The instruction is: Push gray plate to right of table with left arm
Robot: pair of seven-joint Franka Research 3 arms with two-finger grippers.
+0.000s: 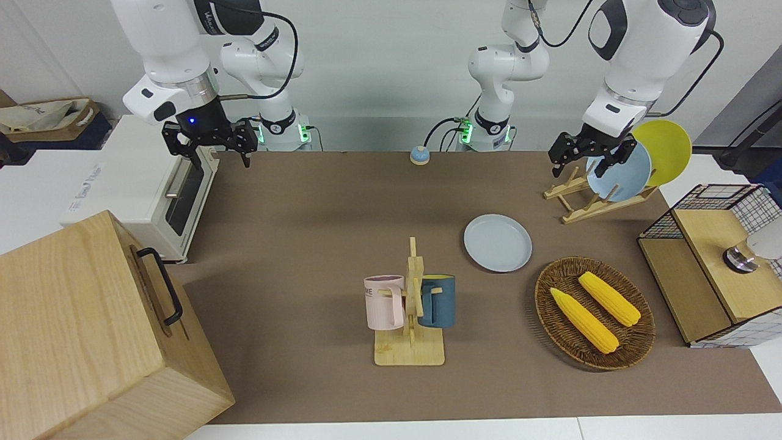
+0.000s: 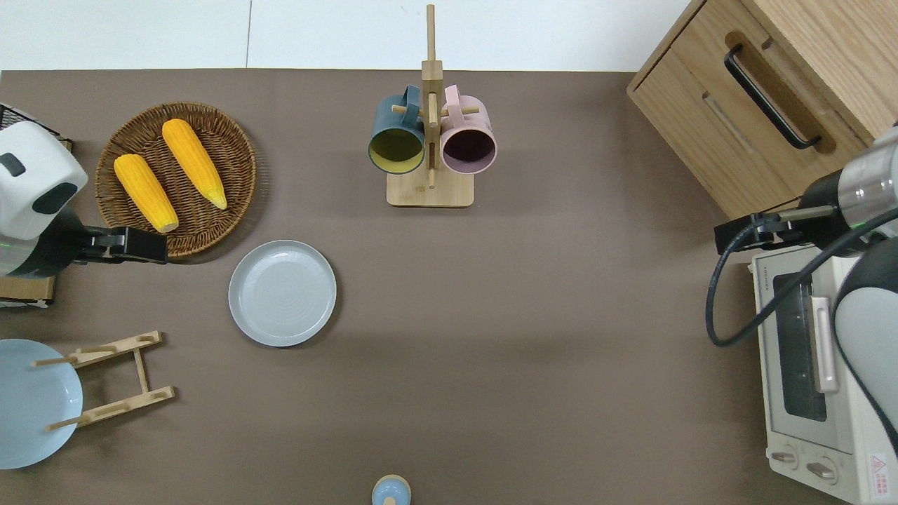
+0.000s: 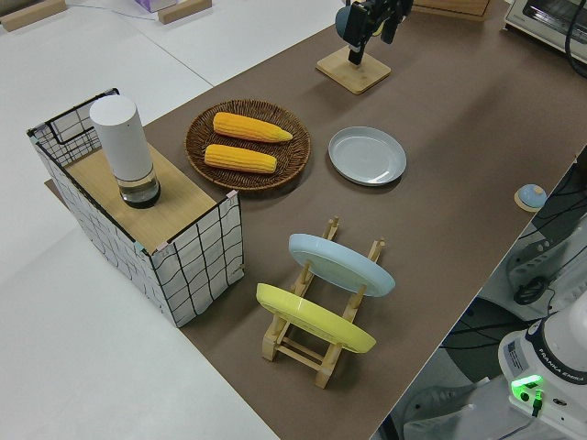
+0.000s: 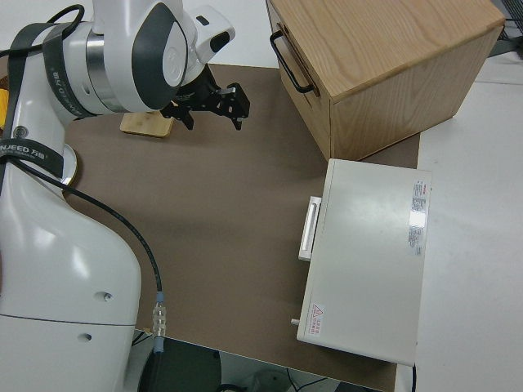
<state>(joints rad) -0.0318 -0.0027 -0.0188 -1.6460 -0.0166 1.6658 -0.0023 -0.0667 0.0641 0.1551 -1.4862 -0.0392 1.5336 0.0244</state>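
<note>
The gray plate (image 1: 497, 242) lies flat on the brown table (image 1: 305, 214), between the mug stand and the plate rack; it also shows in the overhead view (image 2: 282, 292) and the left side view (image 3: 367, 155). My left gripper (image 1: 580, 162) is open and empty, up in the air. In the overhead view (image 2: 140, 245) it is over the mat at the wicker basket's edge, toward the left arm's end from the plate and apart from it. My right arm is parked, its gripper (image 1: 221, 156) open and empty.
A wicker basket (image 2: 231, 126) holds two corn cobs. A wooden rack (image 1: 586, 208) holds a sky-blue plate (image 1: 629, 177) and a yellow plate (image 1: 669, 146). A mug stand (image 2: 429, 189), a wire shelf (image 1: 702, 269), a toaster oven (image 1: 153, 183) and a wooden drawer box (image 1: 79, 330) also stand here.
</note>
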